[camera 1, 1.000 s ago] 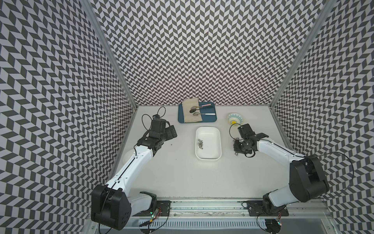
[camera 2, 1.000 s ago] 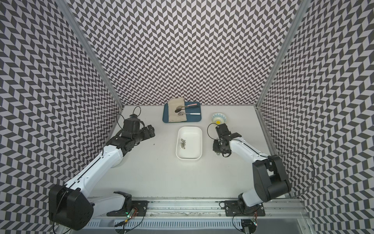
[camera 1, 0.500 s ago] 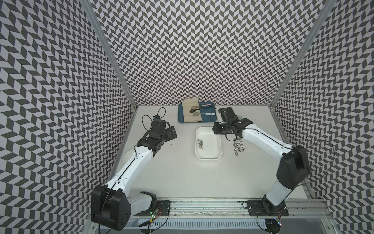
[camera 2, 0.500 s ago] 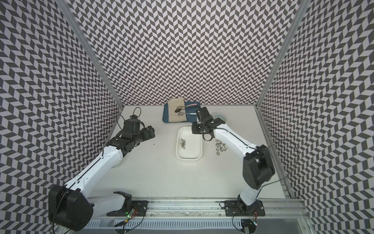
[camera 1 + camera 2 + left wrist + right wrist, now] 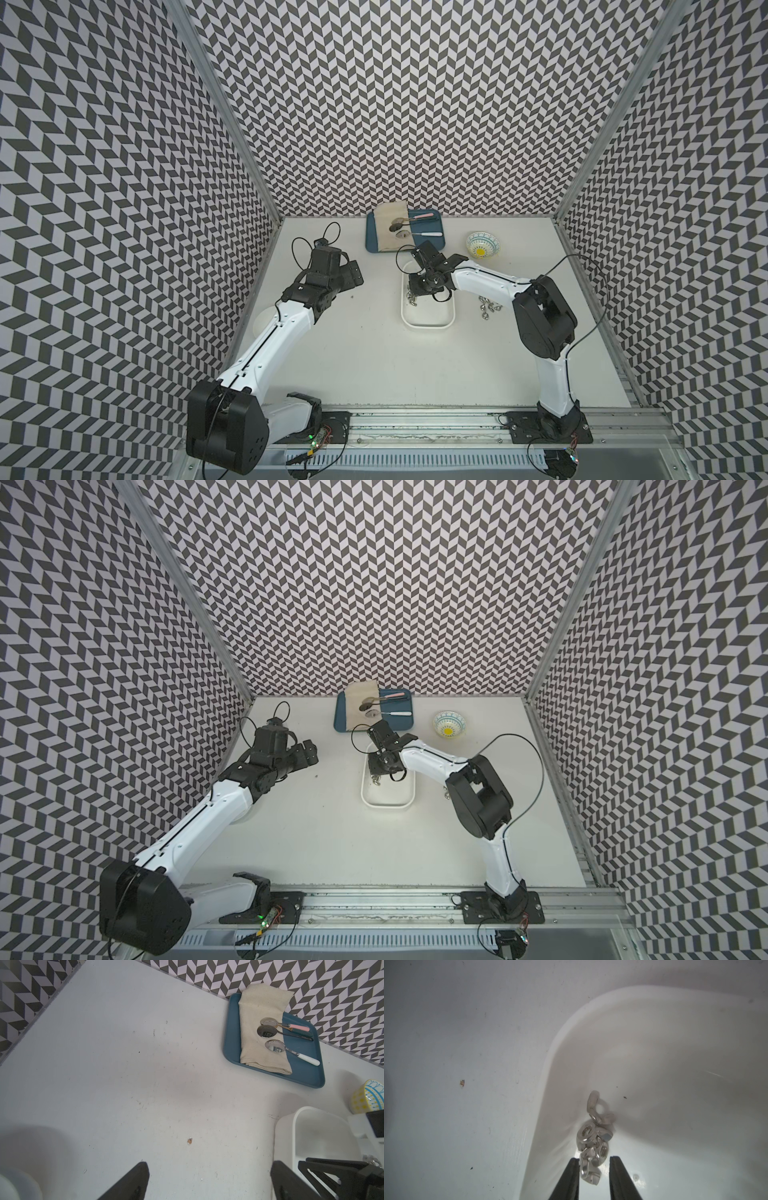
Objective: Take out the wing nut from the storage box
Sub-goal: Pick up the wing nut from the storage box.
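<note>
Shiny silver wing nuts [image 5: 593, 1140] lie heaped against a long wall inside the white storage box [image 5: 428, 329] on the worktop [image 5: 365, 353]. The right claw [image 5: 593, 1159] straddles the nearest nut, jaws narrowly apart; the left claw [image 5: 209, 1164] hangs wide open, well apart.

White box [image 5: 432, 314] holding a pile of wing nuts [image 5: 593, 1140] at the right gripper [image 5: 592, 1159].
The box is shallow, round-cornered and plain inside, and it sits flat. The silvery wing nuts are heaped by 1 long wall. The nearest lies between the gripper's 2 parted fingers [image 5: 569, 1178], the rest just ahead of the tips. More wing nuts [image 5: 488, 309] lie outside the box, well to the right of the gripper.
</note>
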### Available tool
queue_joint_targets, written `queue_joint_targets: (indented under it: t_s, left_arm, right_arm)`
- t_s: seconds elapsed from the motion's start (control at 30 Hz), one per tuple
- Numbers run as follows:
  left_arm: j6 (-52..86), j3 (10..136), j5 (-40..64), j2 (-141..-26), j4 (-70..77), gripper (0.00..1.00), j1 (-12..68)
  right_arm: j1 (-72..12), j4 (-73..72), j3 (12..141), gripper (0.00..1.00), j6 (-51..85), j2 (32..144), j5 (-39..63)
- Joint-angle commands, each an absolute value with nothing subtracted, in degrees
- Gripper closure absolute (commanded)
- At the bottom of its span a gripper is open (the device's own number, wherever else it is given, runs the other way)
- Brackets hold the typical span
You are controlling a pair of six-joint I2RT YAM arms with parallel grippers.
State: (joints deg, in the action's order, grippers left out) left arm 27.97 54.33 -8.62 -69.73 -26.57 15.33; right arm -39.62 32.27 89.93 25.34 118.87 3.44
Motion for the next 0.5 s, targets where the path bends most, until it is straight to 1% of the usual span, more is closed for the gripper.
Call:
queue_joint_targets:
  t_s: [0.0, 0.47]
  left_arm:
    - [27.3, 54.3, -8.8, -69.5, -25.3, 0.05, 15.0]
    - [25.9, 55.7, -10.2, -69.8, -26.0, 0.04, 14.1]
  right_arm:
    - [-39.6, 29.3, 93.1, 0.71, 25.5, 122.2, 3.1]
    - [-38.5, 29.5, 97.9, 0.72, 23.9, 128.0, 0.7]
